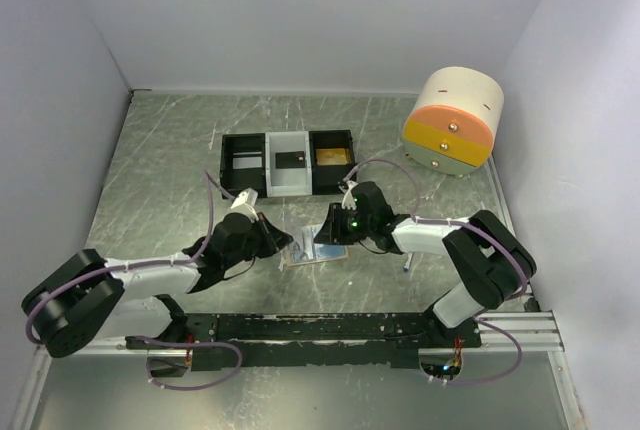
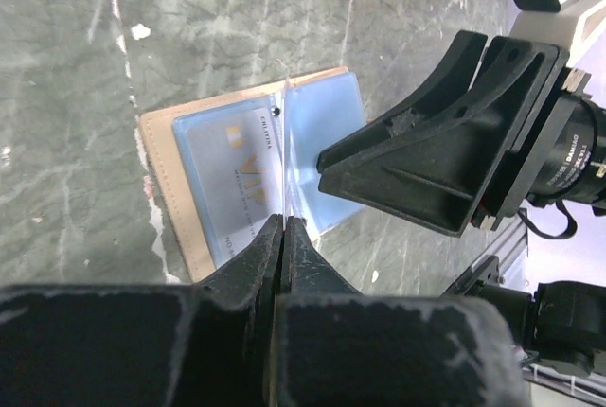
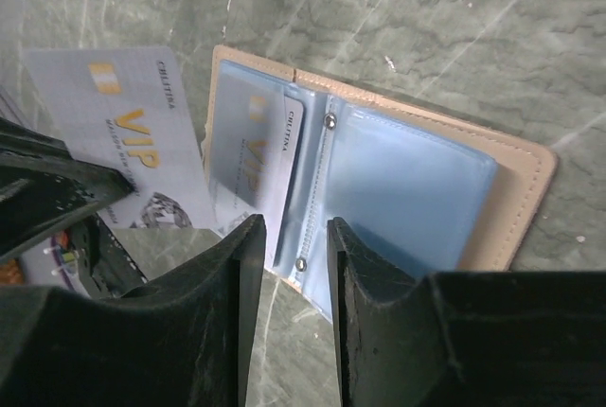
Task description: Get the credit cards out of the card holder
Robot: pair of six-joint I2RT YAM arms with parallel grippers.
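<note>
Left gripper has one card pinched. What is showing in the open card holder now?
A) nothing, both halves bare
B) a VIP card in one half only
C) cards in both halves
B: the right wrist view shows a VIP card in one pocket of the card holder, the other half plain blue; the left gripper holds a second card outside it.

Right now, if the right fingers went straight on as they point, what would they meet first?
The open card holder, at its blue sleeves near the centre fold; depth is unclear, they may already touch.
</note>
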